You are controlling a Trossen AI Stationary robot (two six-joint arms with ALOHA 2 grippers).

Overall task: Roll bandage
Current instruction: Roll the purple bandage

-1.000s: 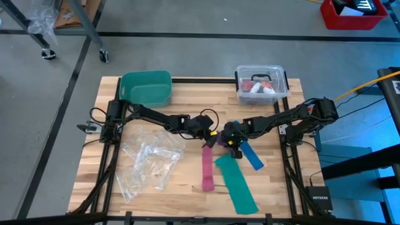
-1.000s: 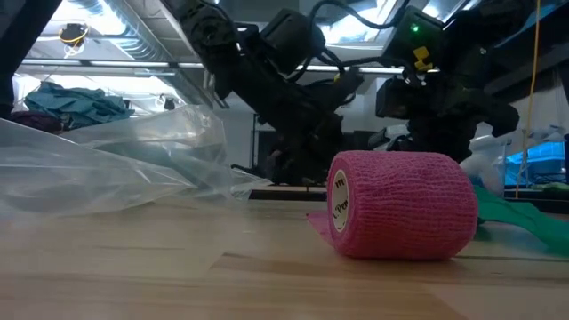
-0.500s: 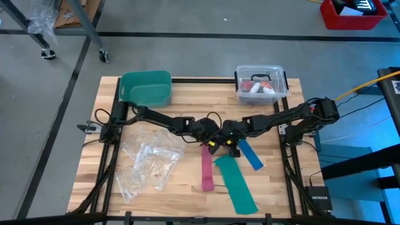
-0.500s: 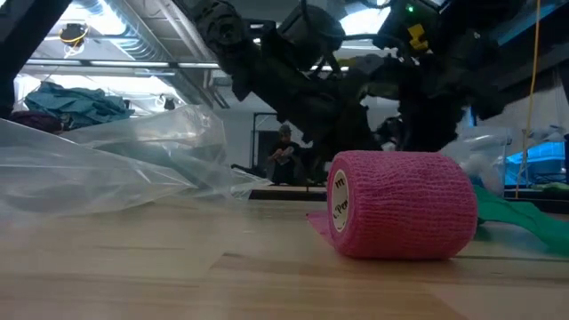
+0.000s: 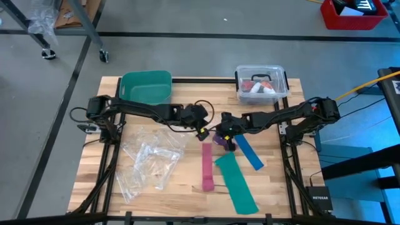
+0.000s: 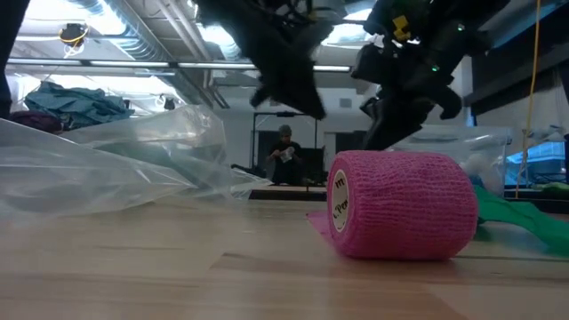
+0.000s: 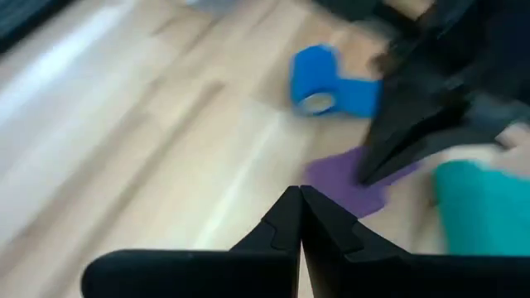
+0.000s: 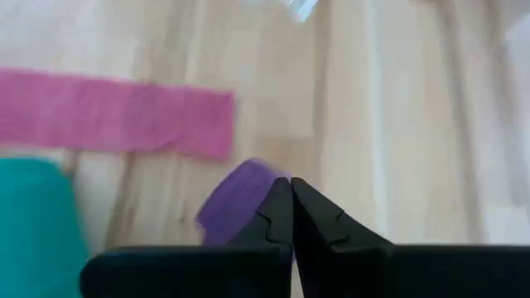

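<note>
The small purple stretchy fabric bandage [image 5: 220, 137] lies flat on the pale wooden plank table [image 5: 187, 181] near its middle, just past the far end of the long pink fabric strip [image 5: 207, 165] and beside the blue fabric strip [image 5: 249, 152]; the right gripper [image 5: 226, 134] is directly over it, its two dark fingers [image 8: 291, 217] pressed together with their tips at the edge of the purple patch [image 8: 240, 201]; whether the closed tips pinch any of the fabric cannot be told; the left gripper [image 5: 204, 130] is just beside it on the other side, its fingers [image 7: 299, 222] likewise clenched together and holding nothing, pointing toward the purple cloth [image 7: 356, 182], which shows partly under the other arm's dark finger; past it lies the rolled end of the blue strip [image 7: 316, 79]; a broad teal fabric strip [image 5: 236, 182] lies on the near side of the table, next to the pink one; from table level the pink strip's rolled end [image 6: 400, 216] stands in front; crumpled clear plastic bags [image 5: 150, 161] rest on the left half; a green plastic bin [image 5: 146, 88] and a clear lidded plastic box [image 5: 261, 84] sit along the far edge; a person [image 6: 284, 156] shows far off in the room behind.
</note>
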